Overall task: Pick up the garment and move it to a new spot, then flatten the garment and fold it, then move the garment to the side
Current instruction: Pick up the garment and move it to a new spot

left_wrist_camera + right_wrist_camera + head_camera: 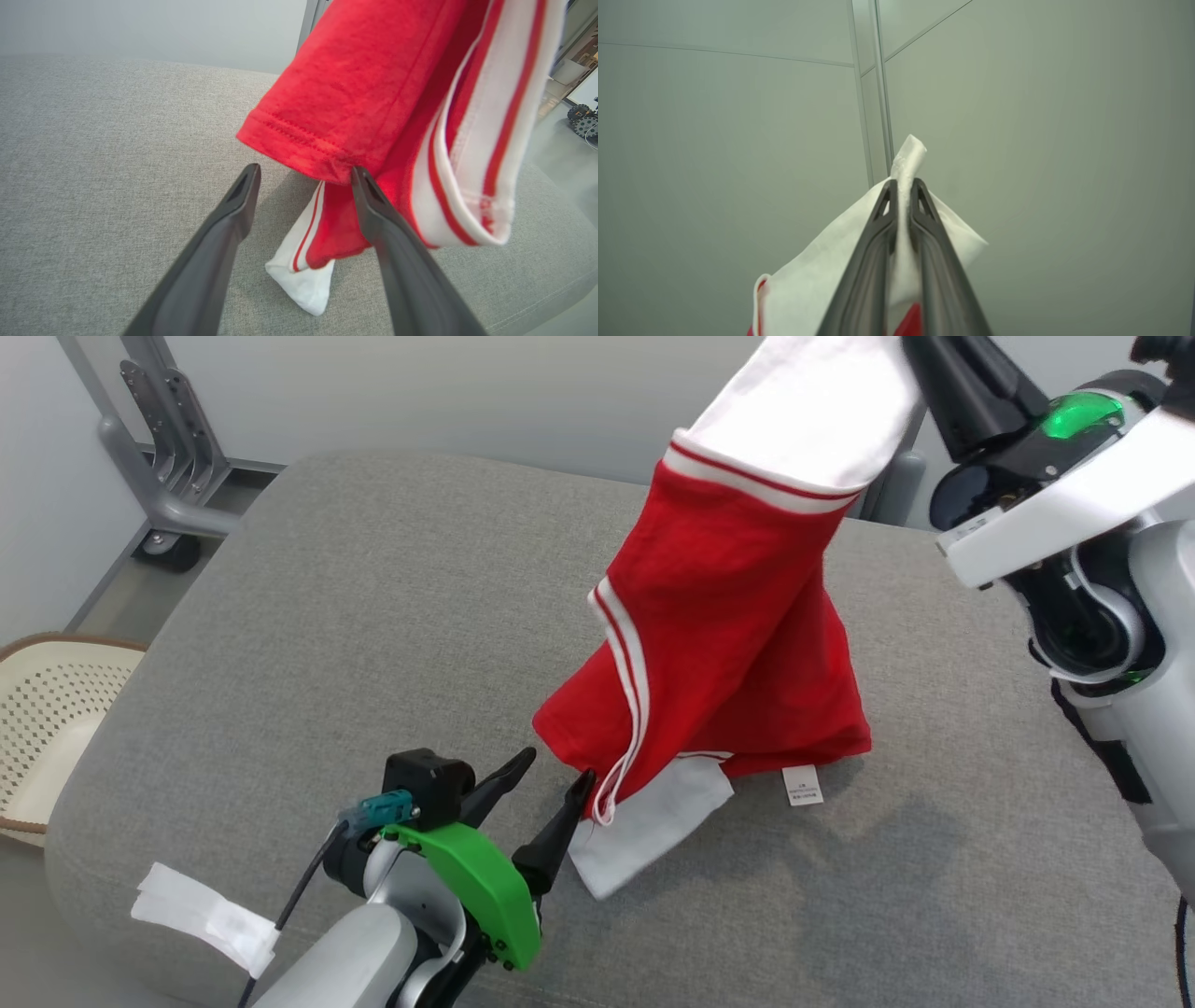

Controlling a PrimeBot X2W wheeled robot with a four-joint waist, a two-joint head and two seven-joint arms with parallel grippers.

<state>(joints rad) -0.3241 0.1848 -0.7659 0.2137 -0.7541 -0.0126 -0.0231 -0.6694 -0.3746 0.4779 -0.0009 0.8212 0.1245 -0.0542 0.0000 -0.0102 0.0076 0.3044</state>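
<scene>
The right end effector [903, 184] is closed on a fold of white fabric at the upper end of the garment [728, 644], with a short tuft of cloth standing proud of the fingertips in the right wrist view. It holds that end high at the far right of the scene. The garment, red with white striped trim and white panels, hangs from this grip in a loose column. Its lower end rests on the grey cushion [373, 616] near the middle, where a white panel and a care label [803, 784] lie flat on the surface. The left end effector [557, 767] is fully open at the near side. Its fingers point toward the lower red hem, and the right-hand fingertip [359, 179] is at, or just touching, the hem corner; no fabric lies between the jaws. Task status: the pick-up is under way, since one end is raised and the other bears on the cushion. The left end effector appears positioned to take a second hold on the hem. Relocation, flattening, folding and the final move to the side are all outstanding. A perforated basket [47, 709] stands beyond the left edge of the cushion, and a strip of white tape [205, 915] is wrapped on the cable of the left arm.
</scene>
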